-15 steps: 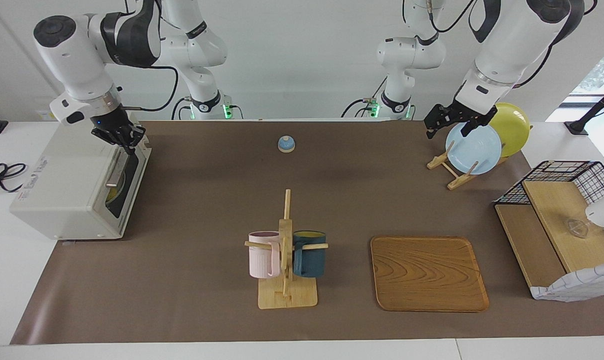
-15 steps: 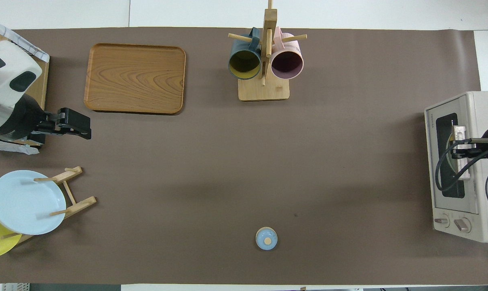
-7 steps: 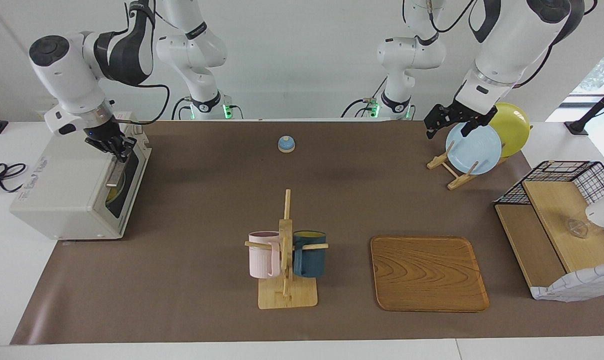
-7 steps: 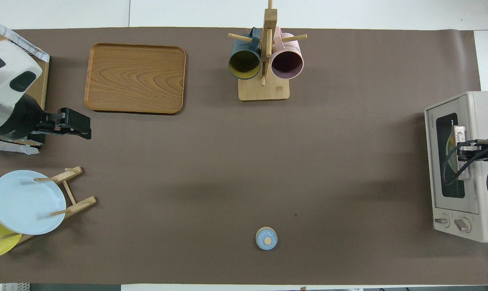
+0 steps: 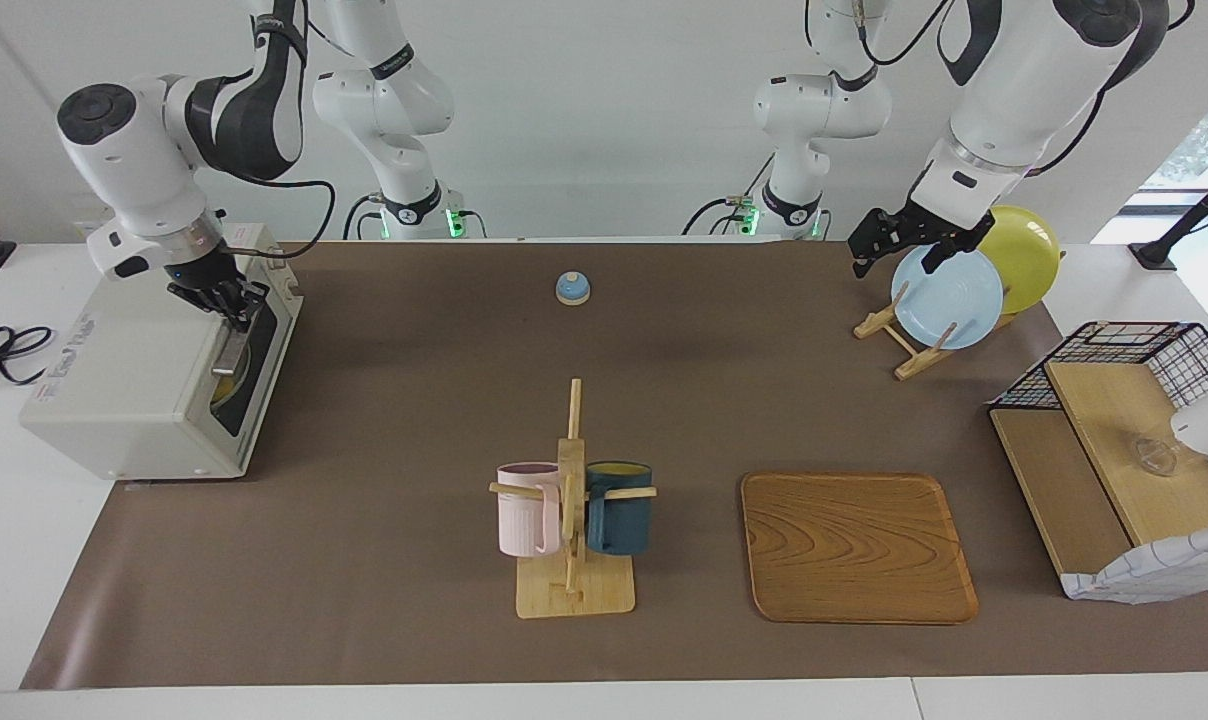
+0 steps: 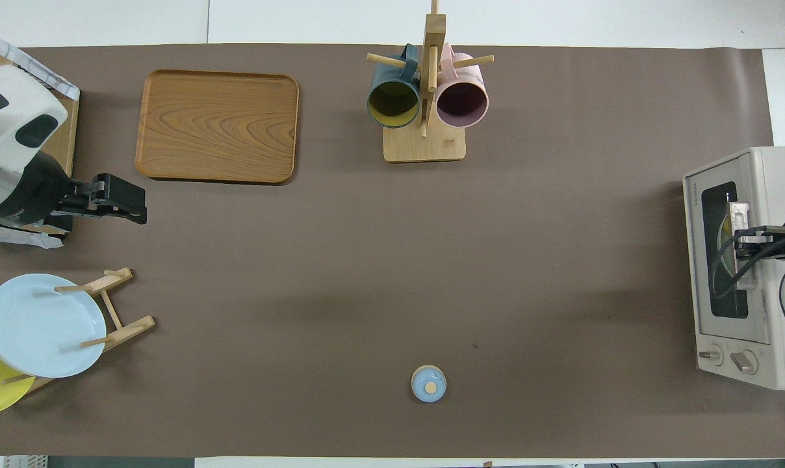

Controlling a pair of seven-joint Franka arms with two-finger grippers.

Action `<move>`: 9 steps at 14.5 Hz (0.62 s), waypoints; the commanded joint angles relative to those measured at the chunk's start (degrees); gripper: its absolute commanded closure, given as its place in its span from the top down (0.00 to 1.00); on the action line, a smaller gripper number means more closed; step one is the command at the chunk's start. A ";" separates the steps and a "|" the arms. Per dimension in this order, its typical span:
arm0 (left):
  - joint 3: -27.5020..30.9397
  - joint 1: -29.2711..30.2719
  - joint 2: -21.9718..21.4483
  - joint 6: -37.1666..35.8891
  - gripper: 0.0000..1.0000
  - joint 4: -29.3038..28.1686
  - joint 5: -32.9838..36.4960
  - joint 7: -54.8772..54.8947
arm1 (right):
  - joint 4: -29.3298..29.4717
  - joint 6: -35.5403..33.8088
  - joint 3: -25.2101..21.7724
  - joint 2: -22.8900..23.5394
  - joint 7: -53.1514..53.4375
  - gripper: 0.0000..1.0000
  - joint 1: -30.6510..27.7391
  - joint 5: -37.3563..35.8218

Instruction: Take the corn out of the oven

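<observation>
Brown matting covers the table, and the oven [image 5: 139, 385] sits at the right arm's end of it with its dark glass door [image 6: 724, 250] shut. Through that glass a sliver of yellow shows, probably the corn [image 5: 226, 385], though too little is visible to be sure.

With its fingertips together, the right gripper [image 5: 226, 305] is on the door's metal bar handle [image 5: 232, 345], at the top edge of the door; whether the fingers actually pinch the bar or only press on it cannot be told. So the step in hand looks like opening the door. To do it well, the pull should follow the door's swing out and down (its hinge appears to run along the bottom edge), slowly enough that the light oven does not slide on the mat.

If that yellow is the corn, it lies inside the oven, lower than the fingers and separated from them by the glass.

Over the mat beside the blue plate [image 5: 949, 298] in the plate rack [image 5: 899, 335], the left gripper [image 5: 899, 245] waits with its 2 fingers spread wide, holding nothing.
</observation>
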 commanded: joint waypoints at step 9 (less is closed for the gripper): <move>-0.19 0.63 -1.16 0.32 1.00 -1.16 -0.75 0.59 | -2.11 8.92 0.64 6.03 0.27 0.00 4.56 0.70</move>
